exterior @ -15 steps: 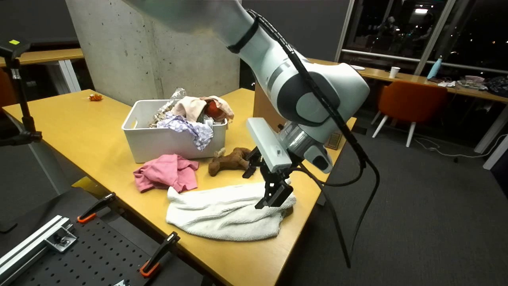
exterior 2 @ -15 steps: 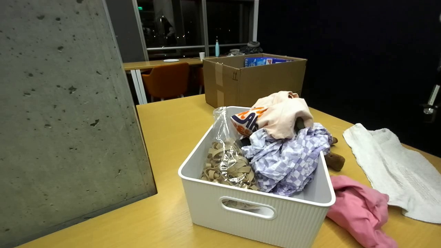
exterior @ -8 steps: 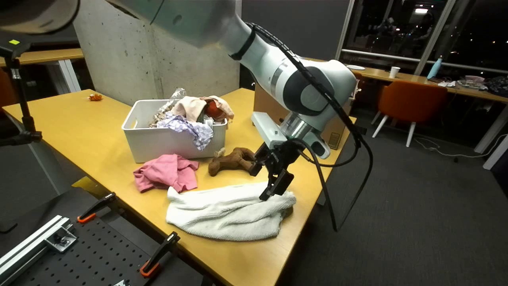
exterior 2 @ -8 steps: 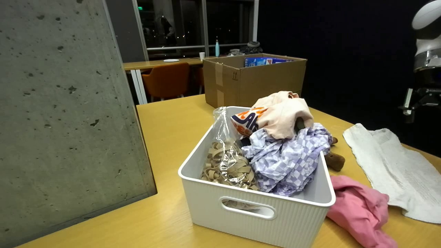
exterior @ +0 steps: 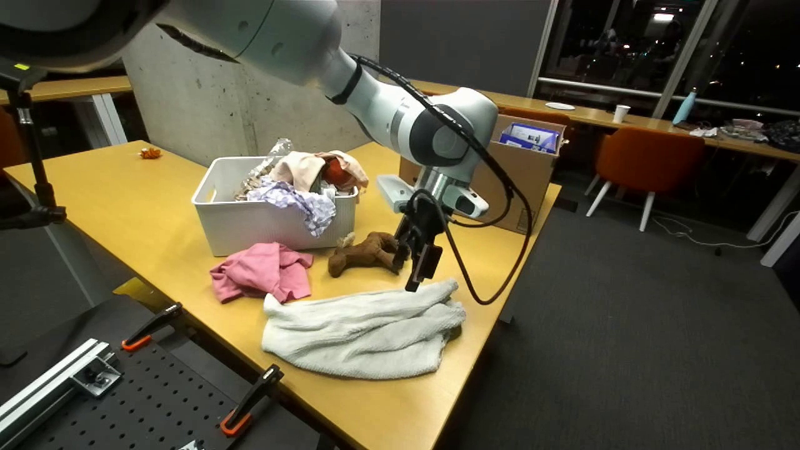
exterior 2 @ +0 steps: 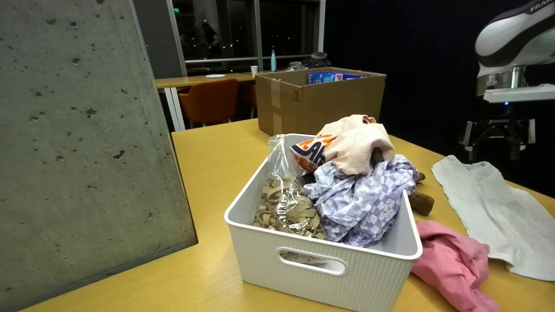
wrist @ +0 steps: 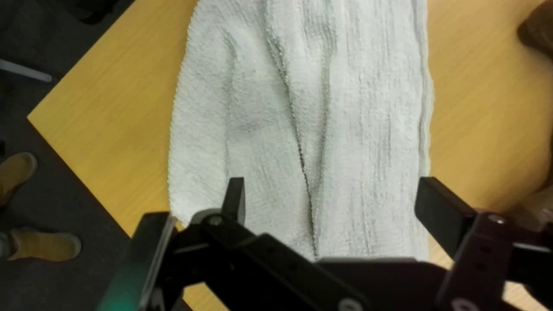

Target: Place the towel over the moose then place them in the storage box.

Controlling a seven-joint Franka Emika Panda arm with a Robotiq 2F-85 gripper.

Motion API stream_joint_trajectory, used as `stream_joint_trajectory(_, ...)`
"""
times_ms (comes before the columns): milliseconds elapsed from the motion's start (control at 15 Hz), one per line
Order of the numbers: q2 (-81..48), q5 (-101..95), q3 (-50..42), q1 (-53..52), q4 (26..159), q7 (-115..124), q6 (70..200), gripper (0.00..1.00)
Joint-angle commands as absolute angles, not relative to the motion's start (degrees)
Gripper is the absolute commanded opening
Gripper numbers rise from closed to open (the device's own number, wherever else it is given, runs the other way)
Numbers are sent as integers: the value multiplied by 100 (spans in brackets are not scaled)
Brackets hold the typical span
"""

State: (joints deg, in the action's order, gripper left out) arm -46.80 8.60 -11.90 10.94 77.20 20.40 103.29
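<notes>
We see the arm (exterior 2: 503, 39) has swung farther into an exterior view. The storage box (exterior: 250, 228) stands apart from the white towel (exterior: 362, 340), the brown moose (exterior: 369, 253) lying between them; the gripper (wrist: 336, 203) holds its fingers (wrist: 445, 214) wide apart.

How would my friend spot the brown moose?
On the yellow wooden table stands a ribbed white plastic box. In an exterior view, the brown plush moose lies in front of it, right of the crumpled pink cloth. Unlike that cloth, it's plump and brown.
</notes>
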Motion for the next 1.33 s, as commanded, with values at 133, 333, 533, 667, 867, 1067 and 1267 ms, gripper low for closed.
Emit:
stream_joint_trajectory(133,-4573,420,-1292,665,8675,2460,12117,100)
stream_joint_trajectory(333,-4500,324,-1336,548,9162,2493,13072,100)
stream_joint_trajectory(533,-4495,327,-1355,504,9458,2471,13713,100)
stream_joint_trajectory(667,-4529,325,-1383,477,9571,2459,14033,100)
stream_joint_trajectory(867,-4577,351,-1399,447,9679,2431,14378,100)
stream_joint_trajectory(1067,-4603,350,-1408,408,9741,2415,14599,72)
stream_joint_trajectory(1267,-4609,369,-1399,394,9802,2391,14744,49)
